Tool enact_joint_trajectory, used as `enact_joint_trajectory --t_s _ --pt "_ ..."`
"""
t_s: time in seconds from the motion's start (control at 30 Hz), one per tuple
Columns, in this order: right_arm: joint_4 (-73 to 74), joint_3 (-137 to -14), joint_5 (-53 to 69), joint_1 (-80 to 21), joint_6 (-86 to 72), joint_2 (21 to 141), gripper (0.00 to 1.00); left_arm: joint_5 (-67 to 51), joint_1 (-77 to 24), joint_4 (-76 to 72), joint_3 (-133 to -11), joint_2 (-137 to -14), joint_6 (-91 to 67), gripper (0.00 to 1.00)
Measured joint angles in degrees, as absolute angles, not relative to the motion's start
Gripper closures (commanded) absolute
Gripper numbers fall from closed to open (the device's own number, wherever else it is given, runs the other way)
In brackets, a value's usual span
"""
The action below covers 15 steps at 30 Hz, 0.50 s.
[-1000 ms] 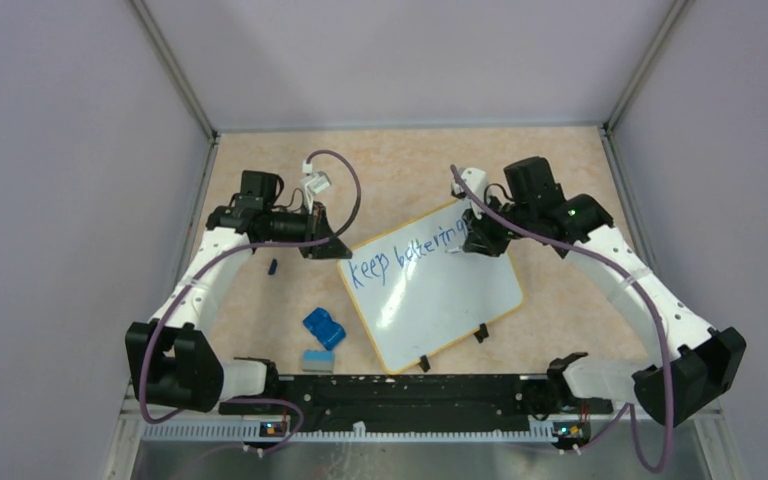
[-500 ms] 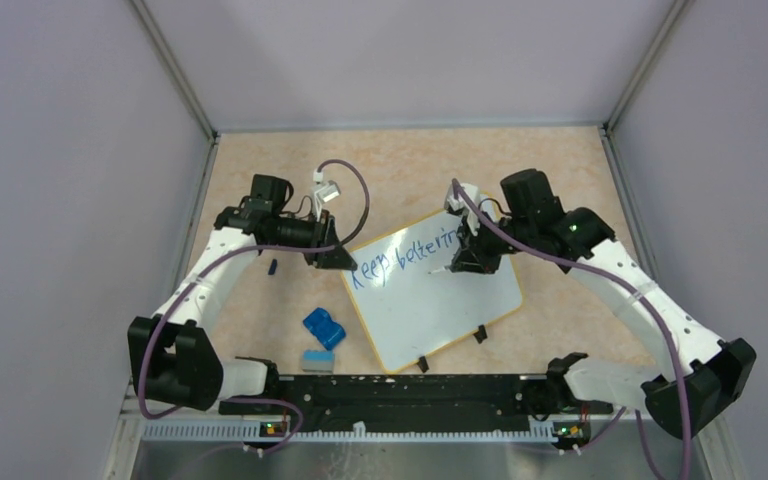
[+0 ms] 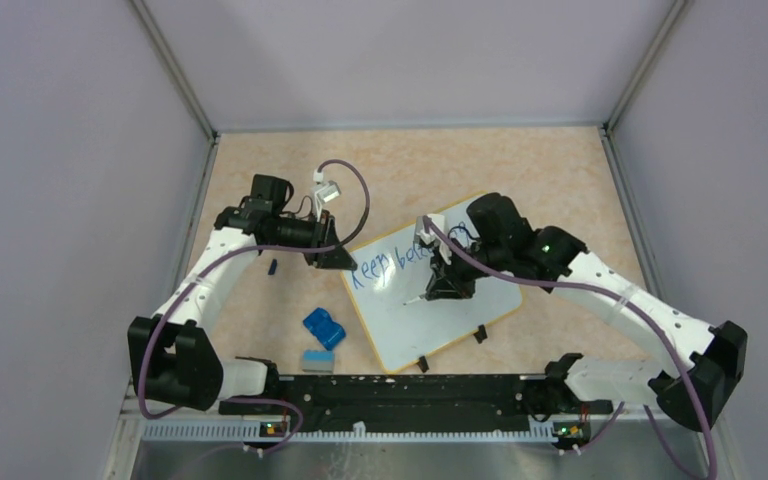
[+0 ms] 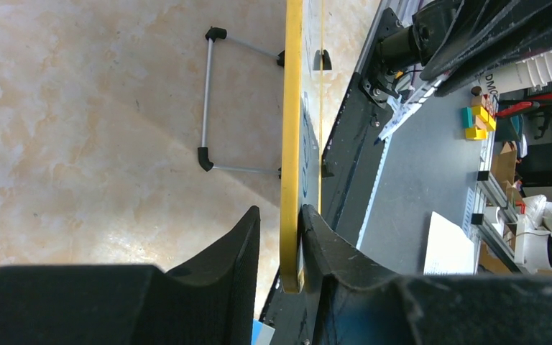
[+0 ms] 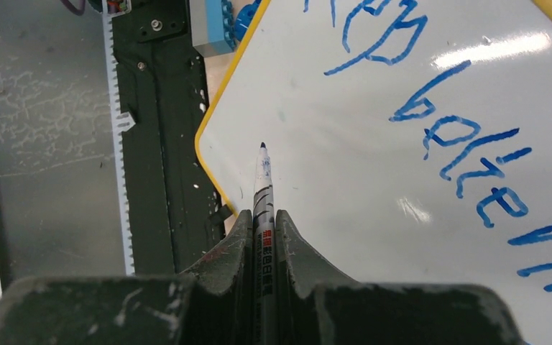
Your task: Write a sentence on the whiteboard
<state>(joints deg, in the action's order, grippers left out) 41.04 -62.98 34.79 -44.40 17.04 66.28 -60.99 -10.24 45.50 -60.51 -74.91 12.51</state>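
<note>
At the whiteboard's (image 3: 440, 330) left corner, my left gripper (image 4: 280, 209) straddles the yellow rim, fingers slightly apart with a gap on one side. Over the board's bare area beside the blue sentence (image 3: 392, 260), my right gripper (image 5: 262, 215) stays out of it: clamped on a marker (image 5: 264, 180).

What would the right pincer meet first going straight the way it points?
Probably the whiteboard, on its blank part, with the marker in the right pincer touching first; the gap is unclear.
</note>
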Motion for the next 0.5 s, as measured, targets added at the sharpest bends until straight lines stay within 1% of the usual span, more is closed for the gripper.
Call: enact_joint_trajectory --t_s 0.23,0.5 --pt "38.89 -62.96 31.88 -47.92 16.95 67.16 1.0 -61.01 -10.24 45.5 -60.4 -74.91 12.38 0.73" --pt "38.02 -62.89 30.59 -49.71 16.95 68.03 1.0 -61.54 -10.24 45.47 -60.4 -75.31 12.19 0.81"
